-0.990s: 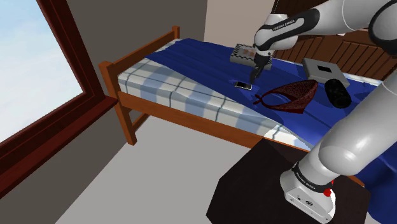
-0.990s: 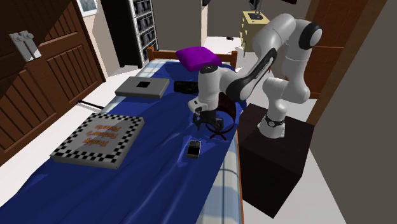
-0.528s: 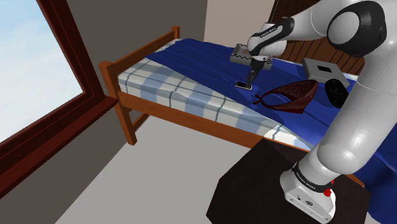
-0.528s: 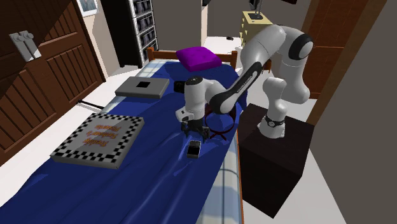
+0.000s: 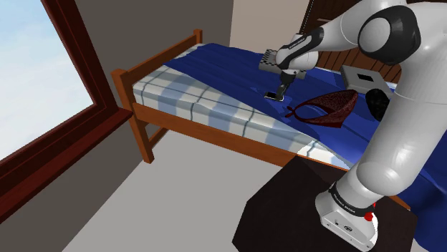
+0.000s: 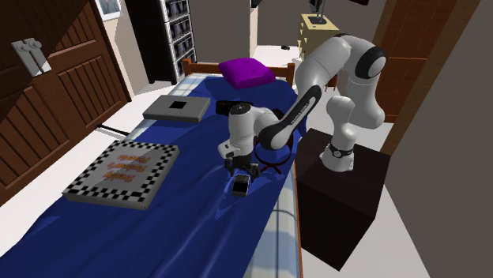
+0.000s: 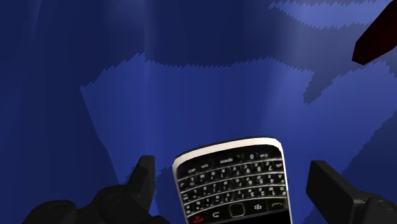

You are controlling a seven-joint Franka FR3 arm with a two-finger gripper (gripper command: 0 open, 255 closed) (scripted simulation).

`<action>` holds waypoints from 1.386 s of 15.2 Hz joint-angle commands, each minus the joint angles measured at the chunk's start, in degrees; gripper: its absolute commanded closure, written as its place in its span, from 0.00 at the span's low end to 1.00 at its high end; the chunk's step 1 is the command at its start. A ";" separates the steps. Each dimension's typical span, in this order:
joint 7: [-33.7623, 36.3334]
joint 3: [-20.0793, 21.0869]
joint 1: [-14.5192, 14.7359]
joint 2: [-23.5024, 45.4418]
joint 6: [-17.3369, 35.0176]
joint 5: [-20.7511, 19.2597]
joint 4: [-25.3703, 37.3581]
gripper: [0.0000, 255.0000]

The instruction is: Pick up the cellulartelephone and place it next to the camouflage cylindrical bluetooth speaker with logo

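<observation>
Wrist view: the gripper (image 7: 234,173) stands wide open, its jaws flanking but not touching the flat, silver-rimmed black phone (image 7: 232,184) with tiny keys. Across the second exterior view lie a checker-edged flat box (image 6: 122,175), well apart on the rumpled blue bedcover (image 6: 182,229), then the phone beneath the gripper, and dark red mesh fabric (image 6: 278,160) just beside it.

The gripper (image 7: 233,170) has its fingers (image 7: 143,181) spread wide around the phone (image 7: 232,188), with a gap on each side. The blue bed cover (image 6: 197,182) is bare and free toward the checkered box (image 6: 122,174). A dark red lacy thing (image 5: 326,106) lies near the phone.
</observation>
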 commanded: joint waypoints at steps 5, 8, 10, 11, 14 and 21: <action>-0.04 0.02 -0.02 0.08 0.12 0.06 -0.02 0.00; -0.04 0.02 -0.02 0.08 0.12 0.06 -0.02 1.00; -0.04 0.02 -0.01 0.08 0.12 0.06 -0.02 1.00; -0.04 0.02 -0.01 0.08 0.12 0.06 -0.02 1.00; -0.04 0.02 -0.02 0.09 0.12 0.06 -0.02 1.00; 1.08 -0.54 0.43 -2.36 -3.15 -1.54 1.07 1.00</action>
